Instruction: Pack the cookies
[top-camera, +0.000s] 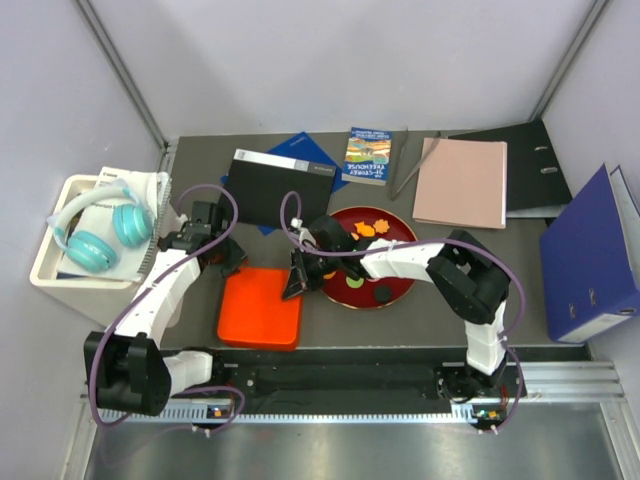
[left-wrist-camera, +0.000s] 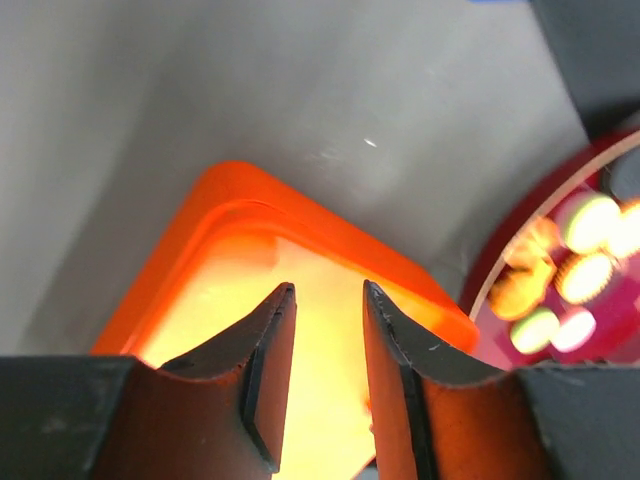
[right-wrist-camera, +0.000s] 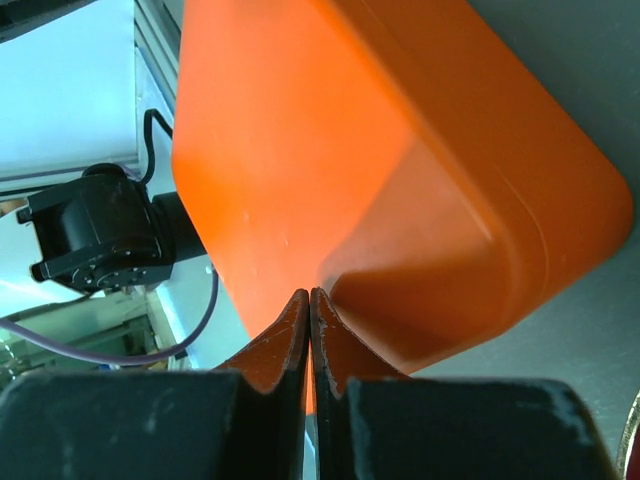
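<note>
1. The dark grey counter, seen from above. A round red lacquered plate lies right of centre. Just beside it on the left is a flat orange plastic box with rounded corners.
2. The cookies are small flat discs in black, green and yellow, plus orange flower shapes. All those in view lie on the plate, and none shows on or in the orange box.
3. Left end effector: the fingers stand a little apart with nothing between them, poised above the far edge of the box. The plate is off to its right.
4. Right end effector: the fingers are pressed together, tips at the side of the box nearest the plate. Whether they touch or pinch its rim cannot be told.
5. The top of the box shows a raised border round a sunken panel. This reads as a lid in place, though the pictures do not settle it.
6. Progress, as a judgement: the packing is at its very start. Nothing has been transferred. The box most likely has to be opened first — both arms are gathered at it, which fits that step. After that, every cookie on the plate remains to be moved across and the box closed.
</note>
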